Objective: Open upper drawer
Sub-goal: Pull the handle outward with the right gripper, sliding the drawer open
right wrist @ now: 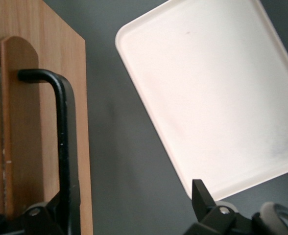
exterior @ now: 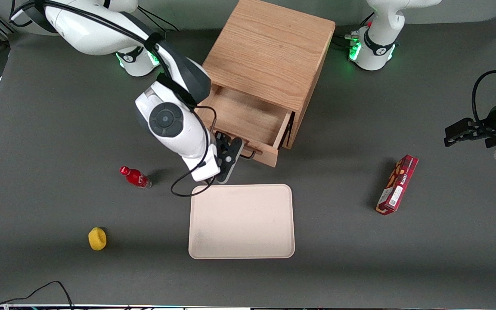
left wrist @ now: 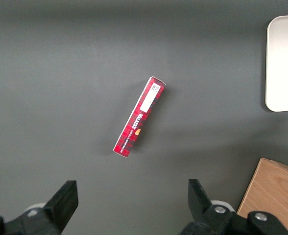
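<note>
The gripper [exterior: 230, 150] sits at the upper drawer [exterior: 248, 118] front with its fingertips cut off at the wrist picture's edge, one jaw hidden against the black handle [right wrist: 61, 132], whose remaining length runs out of frame, and the arm covers the drawer's near corner.

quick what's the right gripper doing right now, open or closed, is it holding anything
Right gripper: open, at the black bar handle of the pulled-out upper drawer, one finger each side of the bar, not clamped on it.
</note>
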You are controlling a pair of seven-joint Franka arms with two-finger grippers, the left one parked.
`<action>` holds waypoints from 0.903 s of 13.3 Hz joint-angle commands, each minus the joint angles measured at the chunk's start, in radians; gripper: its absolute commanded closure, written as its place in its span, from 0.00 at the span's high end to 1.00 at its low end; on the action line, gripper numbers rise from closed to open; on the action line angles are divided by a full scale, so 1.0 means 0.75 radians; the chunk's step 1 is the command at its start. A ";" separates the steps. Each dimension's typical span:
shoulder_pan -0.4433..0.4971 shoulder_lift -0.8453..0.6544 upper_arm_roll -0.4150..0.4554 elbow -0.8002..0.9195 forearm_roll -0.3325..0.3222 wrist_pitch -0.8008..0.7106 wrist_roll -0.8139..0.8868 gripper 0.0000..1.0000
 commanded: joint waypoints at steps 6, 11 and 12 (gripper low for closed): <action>0.011 0.092 -0.095 0.157 -0.017 -0.019 -0.124 1.00; 0.019 0.096 -0.169 0.208 0.028 -0.019 -0.196 1.00; 0.019 0.103 -0.171 0.214 0.028 -0.019 -0.196 1.00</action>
